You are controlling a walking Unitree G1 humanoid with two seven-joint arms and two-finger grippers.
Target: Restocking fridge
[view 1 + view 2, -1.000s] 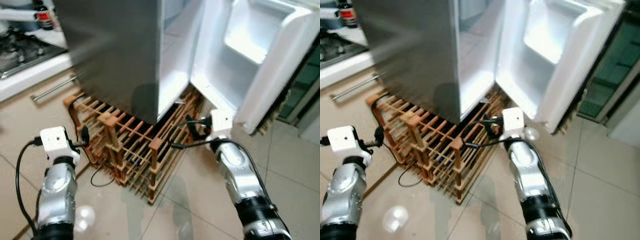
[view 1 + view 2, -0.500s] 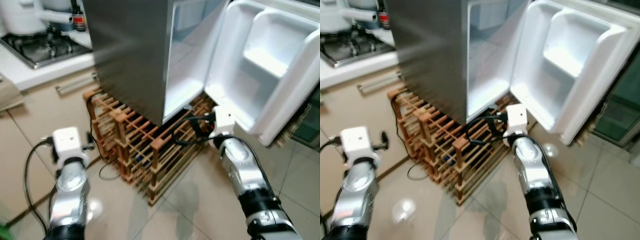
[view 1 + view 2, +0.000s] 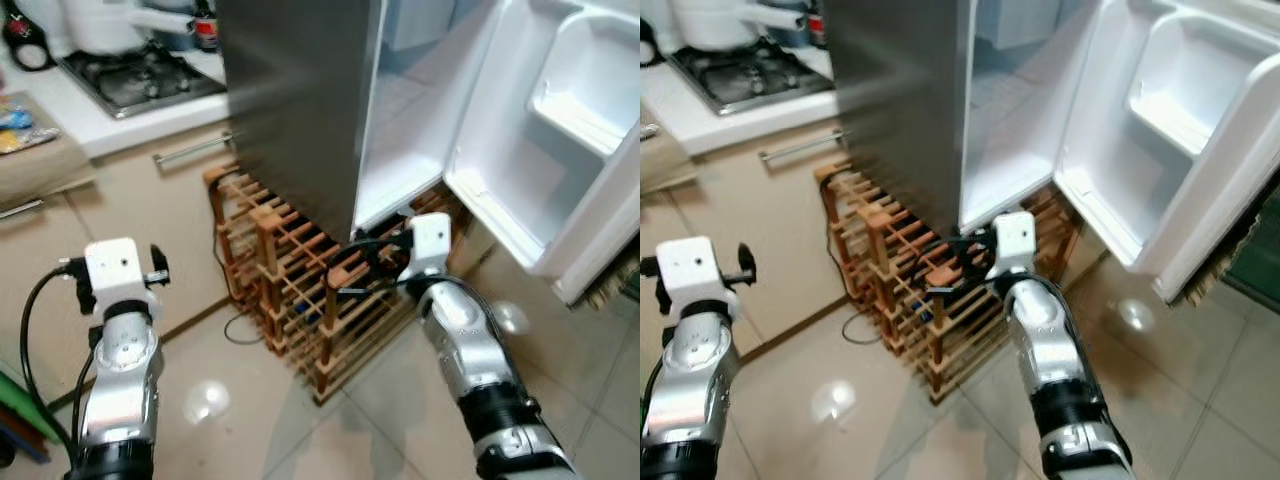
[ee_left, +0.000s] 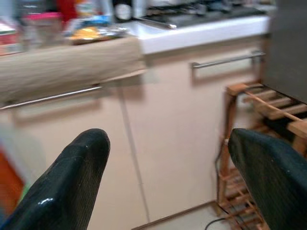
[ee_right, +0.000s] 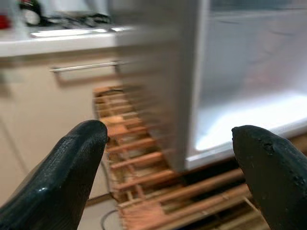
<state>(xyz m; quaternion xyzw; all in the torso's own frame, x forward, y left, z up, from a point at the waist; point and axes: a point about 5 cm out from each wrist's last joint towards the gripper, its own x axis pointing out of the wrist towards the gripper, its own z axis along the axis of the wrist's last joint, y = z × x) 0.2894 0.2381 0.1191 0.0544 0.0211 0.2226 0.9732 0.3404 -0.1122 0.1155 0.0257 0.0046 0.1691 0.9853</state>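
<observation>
The head camera has swung left over the last second, bringing the gas hob [image 3: 140, 75] and the bench [image 3: 95, 125] into view, which suggests the robot is turning toward the bench to look for stock. Both the left gripper [image 4: 163, 182] and the right gripper [image 5: 168, 177] have their jaws spread wide and empty. The open fridge [image 3: 300, 100] stands ahead of the right jaws, its pale interior [image 5: 254, 96] beyond them and the wooden wine rack [image 3: 300, 290] below; the left jaws face the cupboard fronts [image 4: 168, 120].

Silver arms, white wrist boxes (seemingly cameras), black cables and fingers [image 4: 72, 182].
</observation>
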